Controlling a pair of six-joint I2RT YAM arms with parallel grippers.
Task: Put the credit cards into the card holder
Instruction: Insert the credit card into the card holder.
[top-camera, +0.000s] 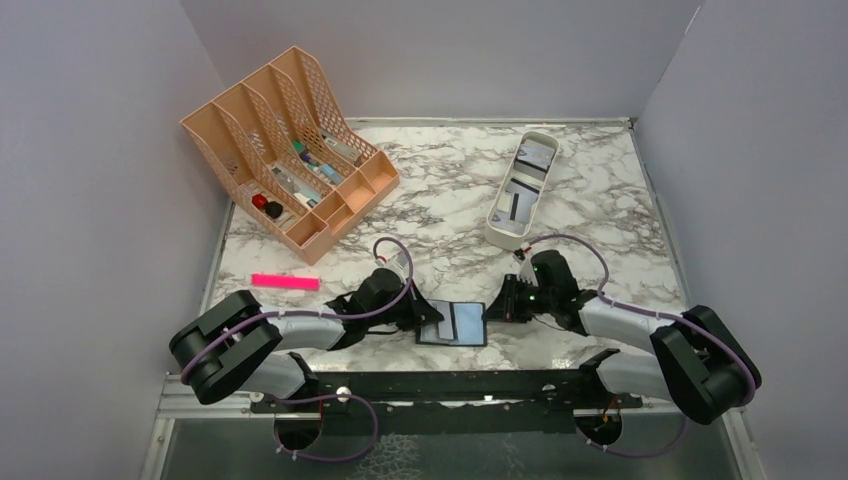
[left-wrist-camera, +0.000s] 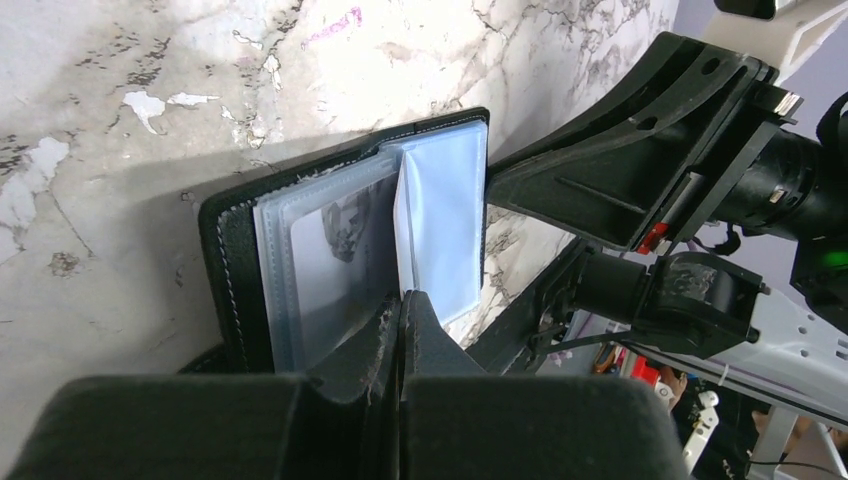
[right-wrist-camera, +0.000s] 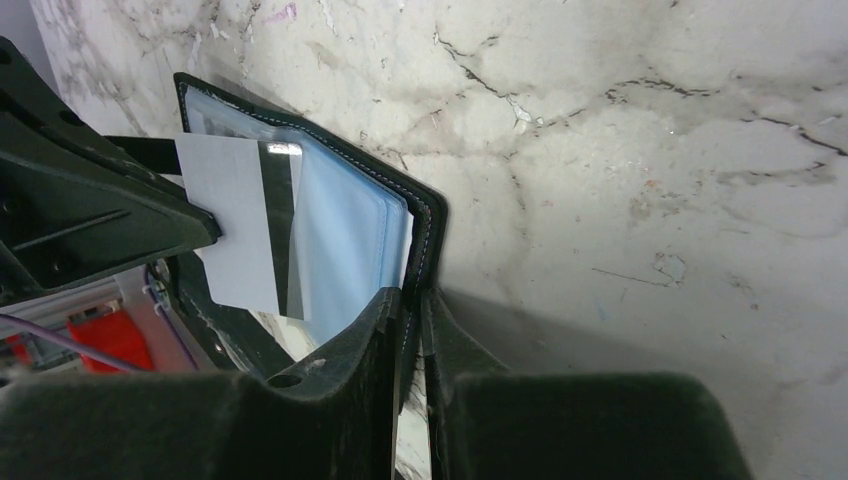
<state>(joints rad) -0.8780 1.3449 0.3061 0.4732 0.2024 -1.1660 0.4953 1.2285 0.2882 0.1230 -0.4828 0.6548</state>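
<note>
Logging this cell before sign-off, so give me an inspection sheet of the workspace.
Surface: marble-patterned tabletop, scuffed in spots.
Job's things: card holder open near the front edge; striped credit card at its sleeves; more cards in the white tray.
Clutter: peach desk organizer holding small items; pink marker.
Grippers: left claw shut on the striped credit card; right claw shut on the holder's cover.
Cables: purple cables looped along both arms.
Surroundings: plain walls on three sides.
</note>
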